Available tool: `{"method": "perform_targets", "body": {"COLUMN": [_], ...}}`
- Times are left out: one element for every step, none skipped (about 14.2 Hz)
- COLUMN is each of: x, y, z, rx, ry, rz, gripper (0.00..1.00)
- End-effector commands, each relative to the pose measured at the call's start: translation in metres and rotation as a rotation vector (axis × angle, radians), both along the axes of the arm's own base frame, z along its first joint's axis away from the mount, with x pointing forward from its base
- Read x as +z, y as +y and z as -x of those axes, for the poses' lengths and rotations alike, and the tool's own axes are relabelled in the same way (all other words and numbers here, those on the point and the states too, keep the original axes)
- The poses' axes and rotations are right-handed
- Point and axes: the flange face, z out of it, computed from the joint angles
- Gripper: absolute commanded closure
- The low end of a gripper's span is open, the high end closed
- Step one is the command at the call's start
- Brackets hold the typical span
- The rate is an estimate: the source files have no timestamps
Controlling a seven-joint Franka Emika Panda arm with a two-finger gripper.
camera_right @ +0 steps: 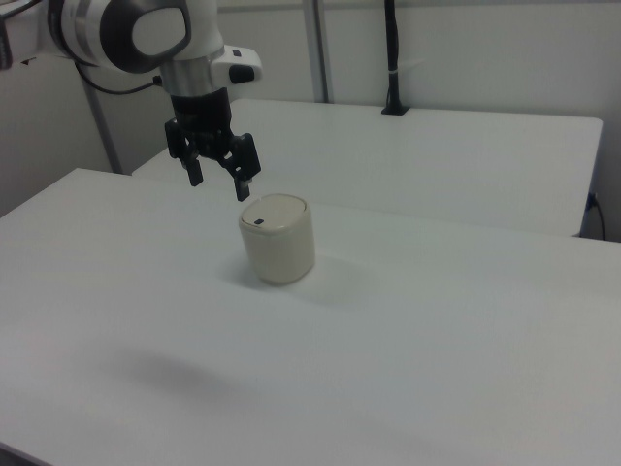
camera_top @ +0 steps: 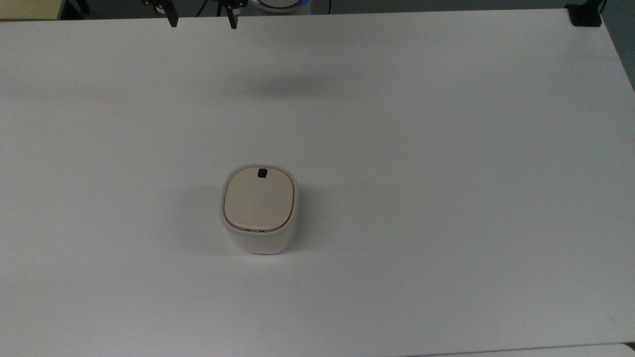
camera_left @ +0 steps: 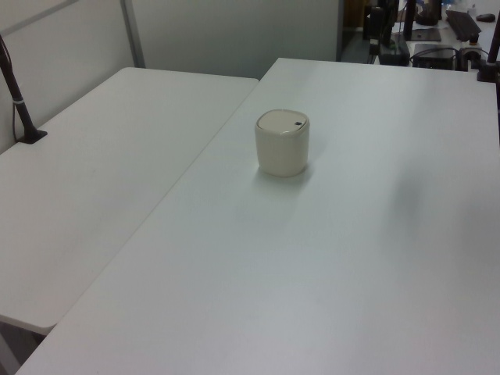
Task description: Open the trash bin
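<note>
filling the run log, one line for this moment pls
gripper: open, raised, holding nothing | trash bin: lid shut, untouched

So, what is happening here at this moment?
A Franka arm's gripper hangs open in the air, well apart from a small cream trash bin that stands alone on the white table. The bin's beige lid is shut, and the black button on it is untouched. Nothing is held yet.

A plain white tabletop (camera_top: 446,173) meets a second white table (camera_left: 101,172). A black post (camera_left: 17,98) stands clamped at that table's edge.
</note>
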Motion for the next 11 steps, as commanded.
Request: {"method": "perform_targets", "body": {"x": [0.003, 0.003, 0.003, 0.003, 0.003, 0.005, 0.006, 0.005, 0.004, 0.004, 0.004], "y": [0.0, 0.0, 0.0, 0.0, 0.0, -0.001, -0.002, -0.003, -0.003, -0.003, -0.003], "z": [0.001, 0.001, 0.001, 0.001, 0.002, 0.003, 0.005, 0.009, 0.011, 0.012, 0.009], "rx": [0.014, 0.015, 0.015, 0.016, 0.016, 0.015, 0.013, 0.015, 0.021, 0.015, 0.013], "ry": [0.004, 0.005, 0.005, 0.006, 0.006, 0.005, 0.006, 0.037, 0.051, 0.053, 0.041], "rz": [0.026, 0.029, 0.029, 0.029, 0.028, 0.028, 0.028, 0.022, 0.02, 0.019, 0.021], "gripper": [0.0, 0.0, 0.0, 0.0, 0.0, 0.0, 0.0, 0.0, 0.0, 0.0, 0.0]}}
